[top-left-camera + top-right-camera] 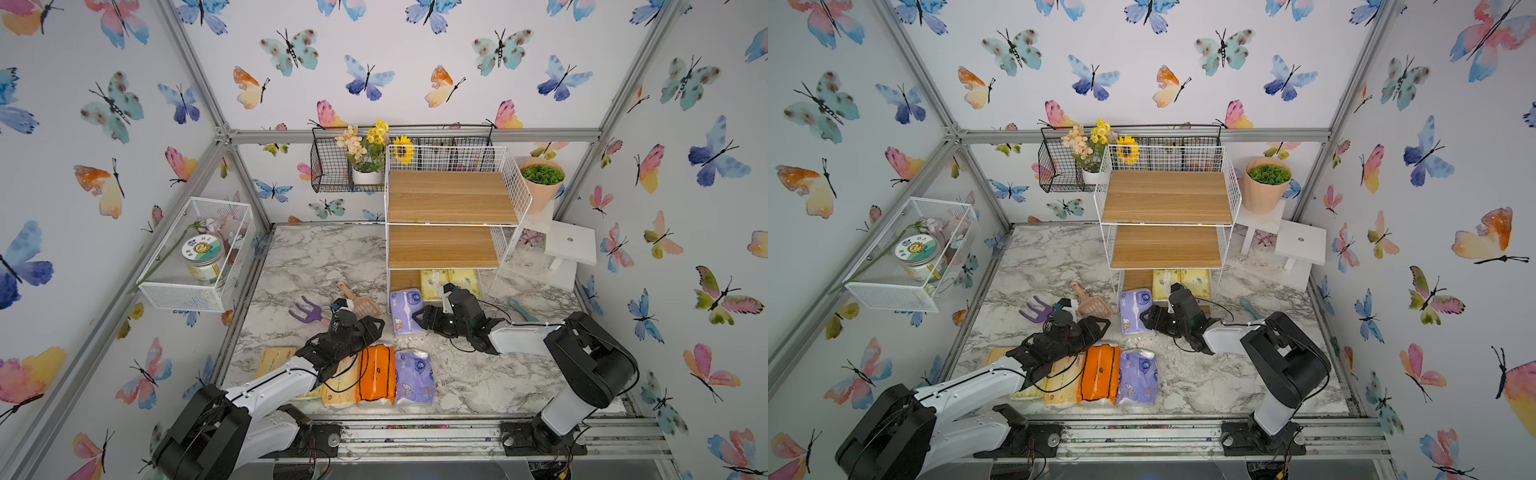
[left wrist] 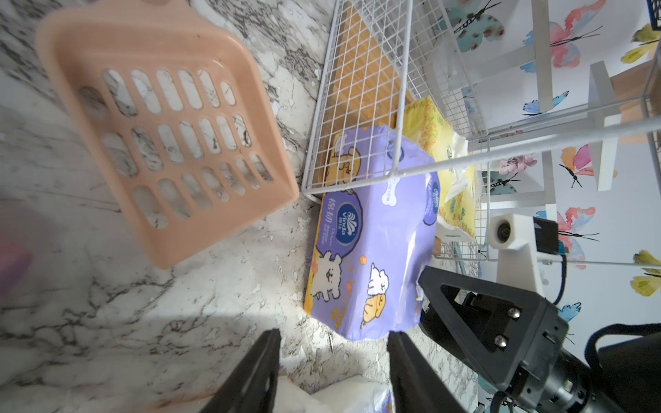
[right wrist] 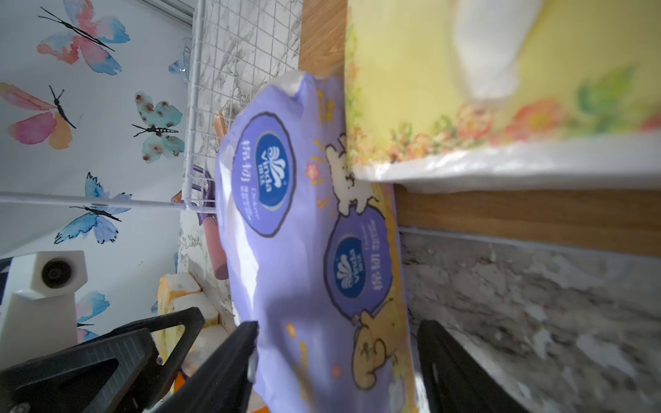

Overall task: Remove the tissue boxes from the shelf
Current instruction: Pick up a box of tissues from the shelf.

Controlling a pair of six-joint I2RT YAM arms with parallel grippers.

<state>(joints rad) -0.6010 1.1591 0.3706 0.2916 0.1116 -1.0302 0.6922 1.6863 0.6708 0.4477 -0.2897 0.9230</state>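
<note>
Marble tabletop (image 1: 316,257) inside butterfly-papered walls held most of the finished work. In both top views a row of packs lay along the lower centre of the frame: a peach pack (image 1: 274,359), the bright orange pack (image 1: 376,374) and a lilac pack (image 1: 415,376), with one more pale pack partly under the left arm. On the shelf (image 1: 451,197) the upper two boards were bare.

What remained, I judged, was the yellow-green packs (image 1: 465,279) on the bottom tier and a second lilac pack (image 1: 406,309) at its front left corner.

The right wrist view showed what the top views hid. This pack's far end lay over the bottom board's edge, against one of the yellow-green packs. The right gripper (image 3: 338,327) straddled its near end with jaws apart, apparently not clamped. The left wrist view showed the left gripper (image 2: 332,334) spread too and empty, its tips just short of the same pack.
</note>
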